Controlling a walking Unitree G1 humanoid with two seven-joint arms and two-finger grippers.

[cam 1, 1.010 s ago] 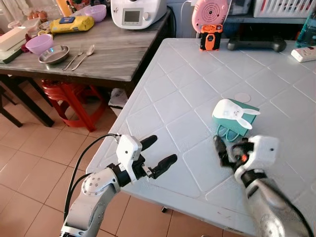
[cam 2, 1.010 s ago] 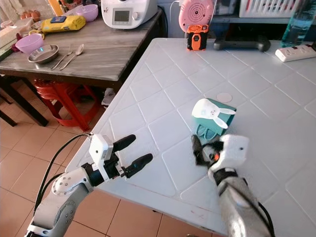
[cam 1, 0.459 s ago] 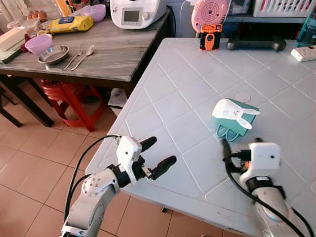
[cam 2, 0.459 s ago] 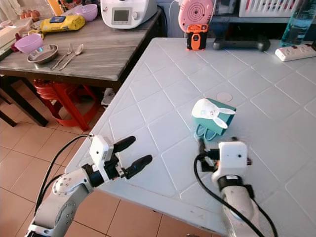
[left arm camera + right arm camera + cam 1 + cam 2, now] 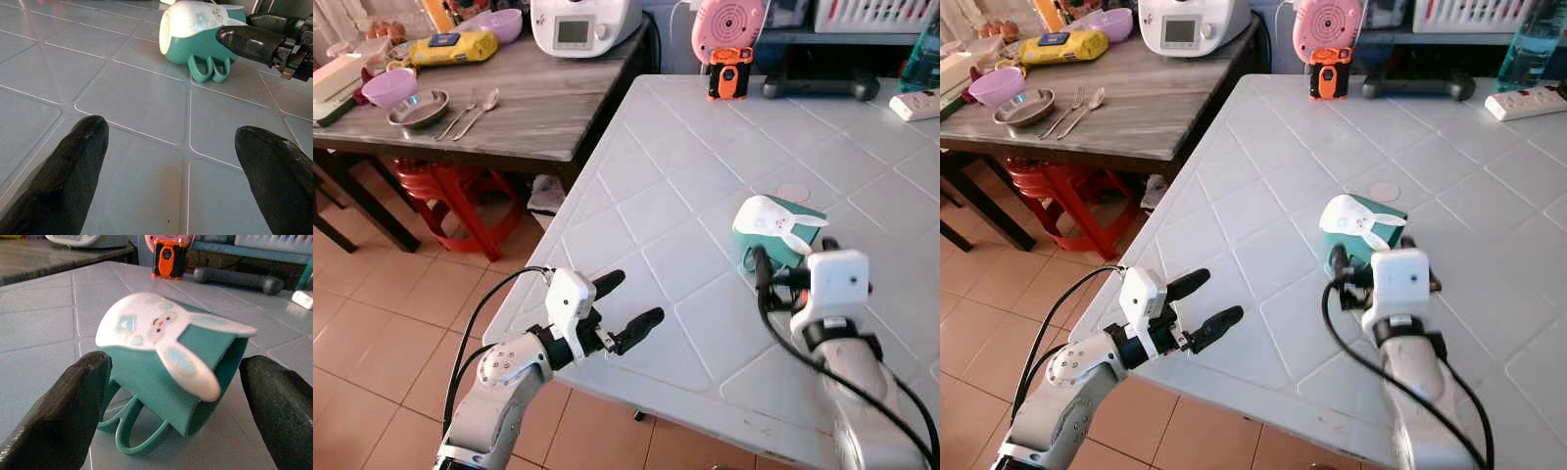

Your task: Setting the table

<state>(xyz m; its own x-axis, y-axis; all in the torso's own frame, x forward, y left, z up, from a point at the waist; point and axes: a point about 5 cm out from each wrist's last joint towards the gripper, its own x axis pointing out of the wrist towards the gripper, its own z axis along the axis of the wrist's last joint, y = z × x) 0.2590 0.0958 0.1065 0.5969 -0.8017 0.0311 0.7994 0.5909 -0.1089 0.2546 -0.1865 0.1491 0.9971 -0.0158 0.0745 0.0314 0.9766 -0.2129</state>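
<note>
Right gripper (image 5: 171,396) was level w/ fingers spread (nothing held), teal bunny mug (image 5: 168,364) just ahead btw them.

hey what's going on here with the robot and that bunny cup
The robot is working at a white tiled table. Its right tool is open, its fingers on either side of a teal bunny cup lying on its side, not yet gripping it. The left tool hovers open over the table's near edge, holding nothing. A bowl and cutlery sit on the wooden side table behind.
</note>
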